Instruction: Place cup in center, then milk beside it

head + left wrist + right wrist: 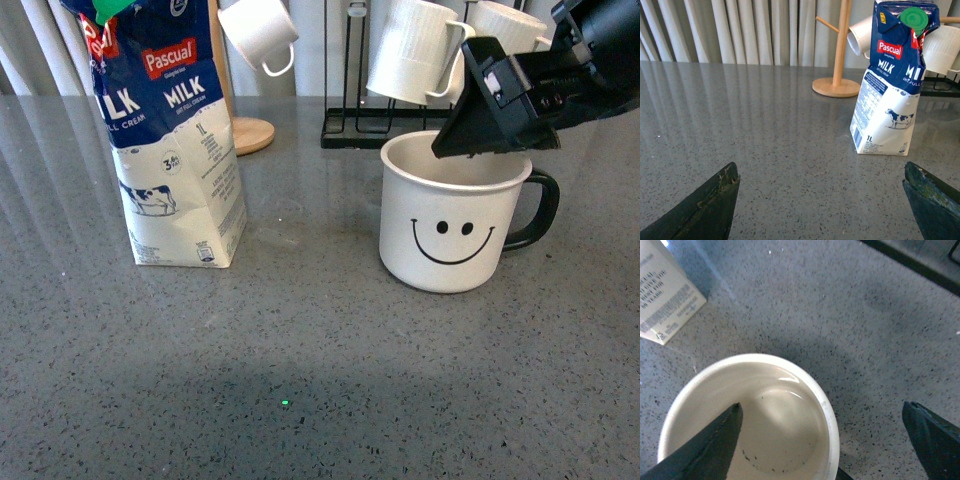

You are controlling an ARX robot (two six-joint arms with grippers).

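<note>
The cup [452,230], off-white with a black smiley face and a black handle, stands upright on the grey table right of centre. My right gripper [490,135] hovers open over its rim. In the right wrist view, one finger [705,450] is over the cup's inside [765,410], and the other finger [935,440] is outside, over the table. The milk [170,130], a blue-and-white Pascual carton, stands upright at the left. My left gripper [820,210] is open and empty, low over the table, with the milk [890,85] ahead of it on one side.
A wooden mug tree [240,120] holding a white mug [258,32] stands behind the milk. A black rack [360,125] with white ribbed mugs [415,50] stands behind the cup. A corner of the milk [665,295] shows in the right wrist view. Curtains [740,30] hang behind the table.
</note>
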